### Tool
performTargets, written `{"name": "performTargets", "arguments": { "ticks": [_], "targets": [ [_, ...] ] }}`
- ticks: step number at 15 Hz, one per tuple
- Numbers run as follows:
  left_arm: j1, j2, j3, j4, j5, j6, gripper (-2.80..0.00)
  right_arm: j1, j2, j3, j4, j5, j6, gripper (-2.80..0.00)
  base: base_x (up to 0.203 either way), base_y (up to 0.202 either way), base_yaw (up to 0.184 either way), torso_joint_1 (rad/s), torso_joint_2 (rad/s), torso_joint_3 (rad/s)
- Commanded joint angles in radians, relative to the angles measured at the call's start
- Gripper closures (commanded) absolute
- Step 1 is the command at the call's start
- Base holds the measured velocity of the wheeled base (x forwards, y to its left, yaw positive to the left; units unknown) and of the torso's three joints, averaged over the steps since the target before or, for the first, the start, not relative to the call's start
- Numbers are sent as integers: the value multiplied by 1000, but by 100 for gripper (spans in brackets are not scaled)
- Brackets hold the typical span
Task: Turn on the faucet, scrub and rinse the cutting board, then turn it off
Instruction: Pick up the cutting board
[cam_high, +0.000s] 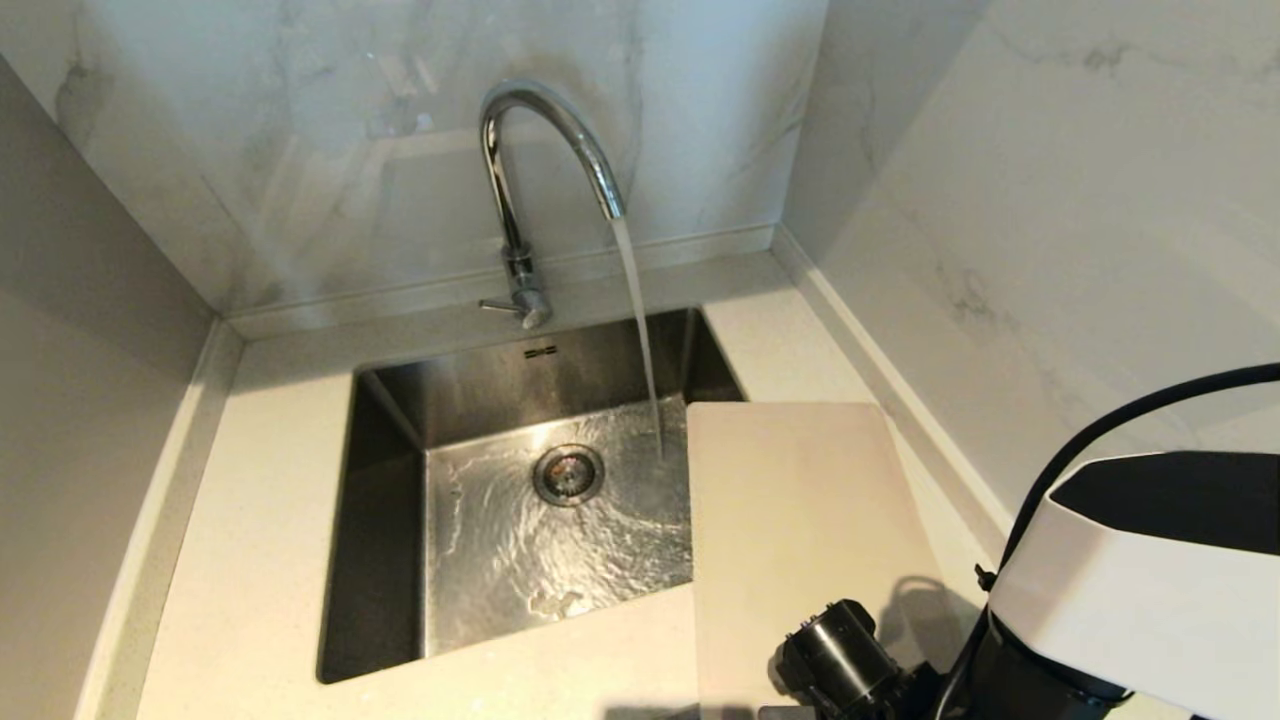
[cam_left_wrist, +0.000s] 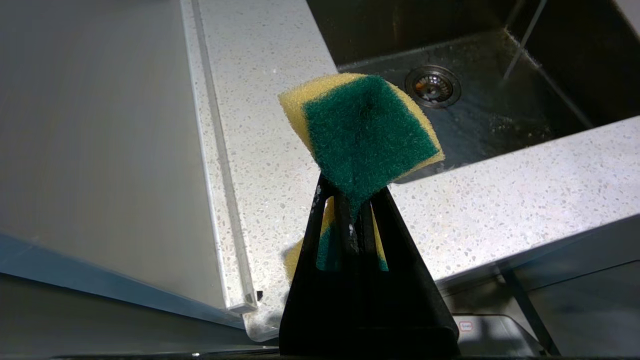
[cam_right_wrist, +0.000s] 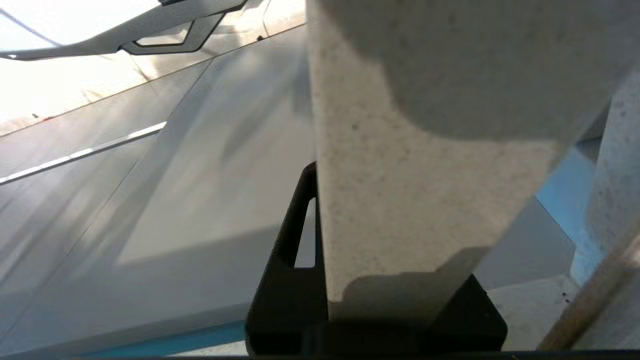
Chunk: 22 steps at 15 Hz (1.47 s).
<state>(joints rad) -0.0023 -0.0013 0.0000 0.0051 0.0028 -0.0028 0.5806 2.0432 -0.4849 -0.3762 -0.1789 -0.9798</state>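
Now, with the faucet (cam_high: 545, 180) running into the sink (cam_high: 385, 520), the right pincer (cam_right_wrist: 320, 235) clamps the near edge of the cutting board (cam_high: 800, 520) lying on the desk just right of the sink, so next it likely lifts the board under the stream while the left pincer (cam_left_wrist: 352, 200) grips the sponge (cam_left_wrist: 362, 132).

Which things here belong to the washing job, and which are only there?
Part of the job:
- faucet, running
- cutting board, on the counter, one edge over the sink
- sponge, clamped in the left hand
- right hand, at the counter's front edge

Only there:
- sink
- counter
- drain strainer
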Motion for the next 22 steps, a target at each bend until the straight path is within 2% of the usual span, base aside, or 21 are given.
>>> {"name": "performTargets", "arguments": {
  "ticks": [1, 5, 9, 13, 16, 22],
  "targets": [
    [0, 0, 3, -1, 0, 0, 0, 1, 1, 3, -4, -4, -8, 0, 0, 0, 0, 0, 0, 0],
    [0, 0, 3, 0, 0, 0, 0, 1, -33, 2, -4, -5, -18, 0, 0, 0, 0, 0, 0, 0],
    [-1, 0, 3, 0, 0, 0, 0, 1, -151, -7, 6, -10, -62, 0, 0, 0, 0, 0, 0, 0],
    [0, 0, 3, -1, 0, 0, 0, -2, -262, -15, 71, -15, -83, 0, 0, 0, 0, 0, 0, 0],
    [-1, 0, 3, 0, 0, 0, 0, -12, -355, -55, 162, -34, -129, 0, 0, 0, 0, 0, 0, 0],
    [-1, 0, 3, 1, 0, 0, 0, -13, -519, -215, 486, -70, -172, 0, 0, 0, 0, 0, 0, 0]
  ]
}}
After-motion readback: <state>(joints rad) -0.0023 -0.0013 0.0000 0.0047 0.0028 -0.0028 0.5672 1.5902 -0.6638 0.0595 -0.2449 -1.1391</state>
